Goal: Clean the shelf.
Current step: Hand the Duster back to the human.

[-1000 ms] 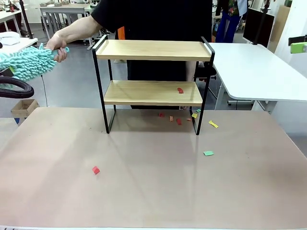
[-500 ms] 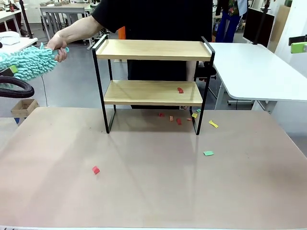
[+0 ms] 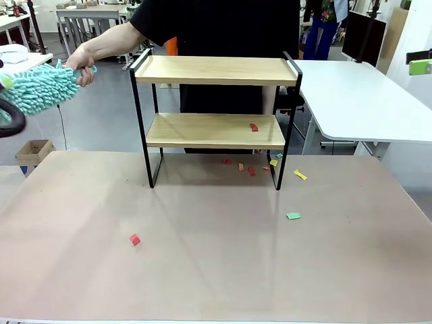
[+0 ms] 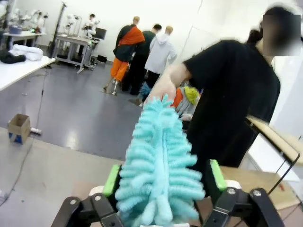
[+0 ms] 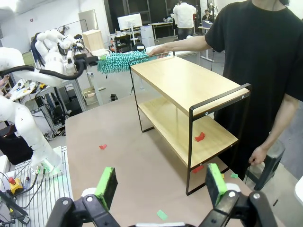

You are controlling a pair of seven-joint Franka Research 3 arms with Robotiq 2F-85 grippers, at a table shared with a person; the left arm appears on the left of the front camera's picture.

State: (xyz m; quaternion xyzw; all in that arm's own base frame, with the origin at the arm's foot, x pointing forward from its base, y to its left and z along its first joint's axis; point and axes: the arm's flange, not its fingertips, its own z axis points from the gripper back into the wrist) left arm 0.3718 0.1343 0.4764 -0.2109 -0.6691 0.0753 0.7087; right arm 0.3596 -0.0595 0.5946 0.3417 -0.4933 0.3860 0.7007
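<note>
The shelf (image 3: 214, 71) stands at the table's far middle, its top board bare and a red paper scrap (image 3: 254, 127) lying on its lower board. A person's hand (image 3: 81, 62) holds a fluffy turquoise duster (image 3: 37, 88) by the handle, left of the shelf. In the left wrist view the duster (image 4: 161, 161) lies between the wide-apart green pads of my left gripper (image 4: 163, 177), which is open. The right wrist view shows the shelf (image 5: 184, 85) and my left gripper (image 5: 87, 61) at the duster's (image 5: 123, 60) tip. My right gripper (image 5: 161, 184) is open and empty, well off the shelf.
Paper scraps lie on the table (image 3: 216, 270): several under the shelf (image 3: 251, 171), a yellow one (image 3: 300, 175), a green one (image 3: 293, 216) and a red one (image 3: 135, 239). The person in black stands behind the shelf. A white table (image 3: 358, 94) is at the right.
My left gripper's jaws have opened off the duster, and the arm has moved only a little. The duster stays in the person's hand. The right arm has not moved.
</note>
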